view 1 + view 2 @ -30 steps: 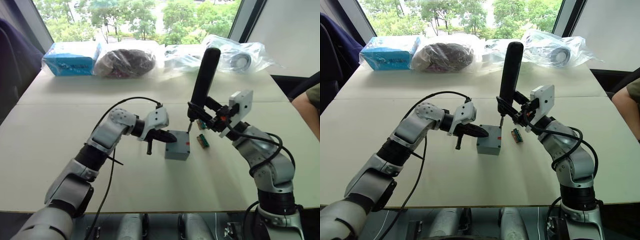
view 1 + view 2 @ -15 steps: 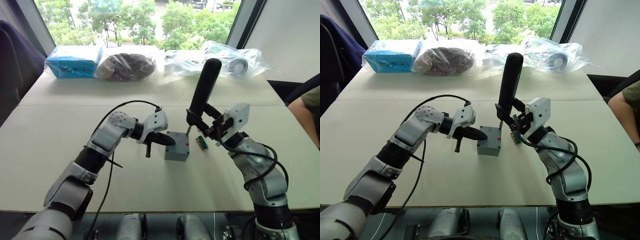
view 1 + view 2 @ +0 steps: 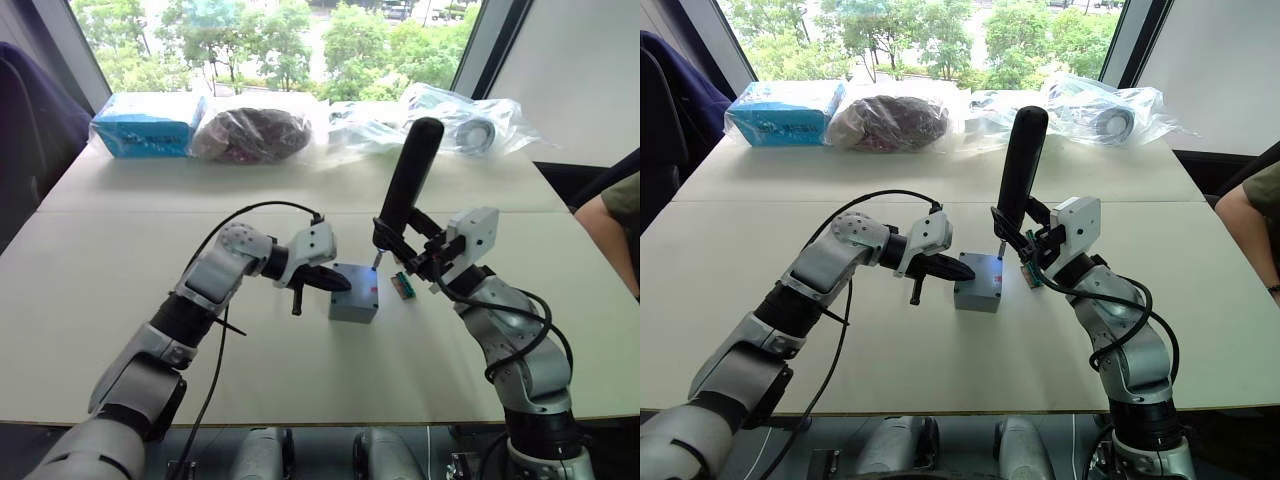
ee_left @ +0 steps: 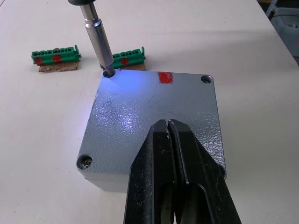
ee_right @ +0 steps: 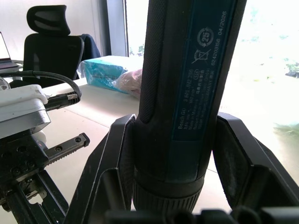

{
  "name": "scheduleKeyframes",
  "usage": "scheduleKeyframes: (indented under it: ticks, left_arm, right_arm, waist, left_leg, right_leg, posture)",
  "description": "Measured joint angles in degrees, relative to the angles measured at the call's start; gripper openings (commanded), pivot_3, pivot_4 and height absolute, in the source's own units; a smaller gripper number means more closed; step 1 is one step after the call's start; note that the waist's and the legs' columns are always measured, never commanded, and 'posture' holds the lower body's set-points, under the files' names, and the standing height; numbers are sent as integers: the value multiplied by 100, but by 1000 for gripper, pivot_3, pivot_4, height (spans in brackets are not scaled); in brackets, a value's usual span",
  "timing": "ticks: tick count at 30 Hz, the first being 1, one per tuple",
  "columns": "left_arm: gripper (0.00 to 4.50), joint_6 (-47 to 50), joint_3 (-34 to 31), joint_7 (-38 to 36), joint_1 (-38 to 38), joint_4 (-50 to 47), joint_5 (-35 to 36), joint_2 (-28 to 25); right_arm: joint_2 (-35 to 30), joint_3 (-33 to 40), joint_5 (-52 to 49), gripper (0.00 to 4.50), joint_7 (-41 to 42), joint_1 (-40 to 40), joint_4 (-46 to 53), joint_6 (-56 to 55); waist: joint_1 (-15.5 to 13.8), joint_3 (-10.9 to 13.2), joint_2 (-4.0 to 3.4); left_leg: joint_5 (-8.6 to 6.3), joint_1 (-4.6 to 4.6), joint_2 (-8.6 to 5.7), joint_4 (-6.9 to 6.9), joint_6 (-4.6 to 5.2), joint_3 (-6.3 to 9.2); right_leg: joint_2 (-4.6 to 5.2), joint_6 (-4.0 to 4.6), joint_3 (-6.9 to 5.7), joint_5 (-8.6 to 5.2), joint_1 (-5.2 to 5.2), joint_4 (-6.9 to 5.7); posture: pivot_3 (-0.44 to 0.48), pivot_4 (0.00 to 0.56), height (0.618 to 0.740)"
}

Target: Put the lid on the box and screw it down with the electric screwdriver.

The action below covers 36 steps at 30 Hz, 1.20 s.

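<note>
Already the lid (image 4: 154, 112) is seated flush on the box (image 3: 354, 293), so fastening is judged to be the step in hand. The electric screwdriver (image 3: 405, 184) is gripped near its lower end between the fingers of the right gripper (image 3: 405, 252) and is held nearly upright, leaning slightly, with its metal bit planted in a corner screw hole of the lid, where a bluish glow is cast on the grey surface. The left gripper (image 4: 174, 154) is kept closed, holding nothing, its two fingertips pressed flat on the lid at the side opposite the bit, apparently to stop the box turning or sliding. The left forearm is reached in low and nearly level from the box's left; the right forearm is angled upward with the wrist bent inward. Two green connector strips (image 4: 56, 56) lie on the table (image 3: 100, 260) just beyond the bit.
</note>
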<state>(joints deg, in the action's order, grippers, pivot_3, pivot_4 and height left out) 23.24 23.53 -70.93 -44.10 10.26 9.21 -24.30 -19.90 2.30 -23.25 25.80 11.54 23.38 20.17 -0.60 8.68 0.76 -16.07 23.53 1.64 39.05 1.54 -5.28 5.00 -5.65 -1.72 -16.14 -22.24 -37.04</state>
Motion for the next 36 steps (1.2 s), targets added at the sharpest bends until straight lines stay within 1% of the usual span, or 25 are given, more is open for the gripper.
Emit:
scheduleKeyframes:
  ticks: [6, 9, 11, 12, 13, 16, 18, 19, 21, 23, 26, 29, 31, 34, 36]
  left_arm:
    - [0, -6, -15, 9, 16, -2, 7, 15]
    - [0, 31, -93, 6, 68, 0, 96, 70]
    - [0, 66, -156, -4, 70, 8, 163, 75]
    - [0, 120, -220, -2, 69, 17, 208, 74]
    - [0, 141, -250, 7, 67, 32, 245, 83]
    - [0, 533, -549, 153, 69, 16, 525, 166]
    - [0, 962, -882, 251, 68, -116, 845, 198]
    - [0, 1127, -1016, 262, 66, -232, 985, 169]
    - [0, 1369, -1170, 255, 65, -516, 1185, 22]
    - [0, 1537, -1169, 139, 78, -850, 1289, -223]
    - [0, 1701, -1103, -59, 185, -1430, 1408, -597]
    - [0, 1743, -1072, -138, 378, -1797, 1462, -786]
    - [0, 1740, -1065, -91, 412, -1900, 1490, -733]
    - [0, 1745, -1031, 145, 497, -2064, 1510, -592]
    - [0, 1746, -966, 214, 585, -2070, 1507, -590]
  right_arm:
    - [-169, -10, -27, 1844, 71, 231, 52, 189]
    - [-164, 39, -315, 1844, -112, 780, 61, 937]
    - [-170, 115, -590, 1844, -222, 1168, 81, 1338]
    - [-182, 204, -817, 1844, -301, 1470, 87, 1613]
    - [-208, 321, -988, 1844, -376, 1722, 107, 1793]
    - [-484, 1167, -1895, 1844, -911, 2662, -7, 2735]
    - [-888, 1820, -2458, 1844, -1233, 3016, -369, 3537]
    - [-1208, 2073, -2666, 1844, -1317, 3102, -660, 4035]
    - [-1786, 2354, -2816, 1844, -1438, 3059, -1284, 5035]
    - [-2268, 2316, -2811, 1844, -1429, 2865, -1733, 5839]
    - [-2719, 2186, -2726, 1844, -1315, 2568, -2275, 6716]
    - [-2940, 1978, -2639, 1844, -1084, 2373, -2586, 7186]
    - [-3016, 1798, -2493, 1844, -1046, 2310, -2857, 7190]
    - [-3045, 1448, -2426, 1844, -846, 2365, -3574, 7195]
    - [-3045, 1325, -2414, 1844, -791, 2412, -3752, 7195]
  waist:
    - [0, 1, -1]
    - [15, 10, -12]
    - [11, 13, -17]
    - [15, 18, -25]
    - [14, 22, -30]
    - [-29, 26, -30]
    - [-37, 26, -28]
    - [-30, 26, -28]
    - [-6, 26, -28]
    - [13, 33, -38]
    - [69, 47, -64]
    - [133, 52, -71]
    - [128, 52, -71]
    - [128, 52, -72]
    - [127, 53, -73]
  left_leg:
    - [0, 0, -1, -1, 1, 0]
    - [0, 15, -1, -1, 0, -1]
    - [1, 54, -1, 1, -1, 1]
    - [4, 88, -2, 7, -4, 1]
    - [10, 104, -3, 8, -13, 0]
    - [14, 116, -4, 11, -19, 10]
    - [10, 118, -13, 14, -13, 17]
    - [8, 118, -21, 13, -8, 17]
    - [1, 117, -31, 11, 3, 11]
    - [-1, 117, -33, 4, 7, 3]
    - [-1, 117, -30, -6, 7, -3]
    - [-1, 117, -23, -5, 7, -2]
    - [-1, 117, -24, -1, 7, -3]
    - [-1, 116, -26, 2, 8, -4]
    - [-1, 117, -25, 1, 7, -4]
  right_leg:
    - [3, 10, 0, -5, -2, 0]
    - [8, 13, 1, -6, -22, -6]
    - [8, 1, 0, 0, -60, -14]
    - [8, 0, 1, 2, -95, -21]
    - [8, -1, 1, 3, -113, -25]
    - [9, -1, -13, 3, -110, -18]
    - [20, -2, -21, 3, -99, -10]
    - [28, -2, -22, 3, -95, -7]
    - [43, -2, -22, 3, -95, -3]
    - [48, -2, -18, 4, -104, -4]
    - [41, -2, -12, 3, -114, -4]
    - [30, -3, -10, 3, -115, -4]
    - [29, -4, -9, 4, -114, -5]
    - [26, -5, -3, 4, -113, -5]
    - [23, -5, -1, 3, -115, -5]
  posture:
    - [0, 150, 740]
    - [0, 150, 740]
    - [0, 150, 740]
    - [0, 150, 740]
    - [0, 150, 740]
    - [0, 150, 740]
    - [0, 150, 740]
    - [0, 150, 740]
    - [0, 150, 740]
    - [0, 150, 740]
    - [0, 150, 740]
    - [0, 150, 740]
    - [0, 150, 740]
    - [0, 150, 740]
    - [0, 150, 740]
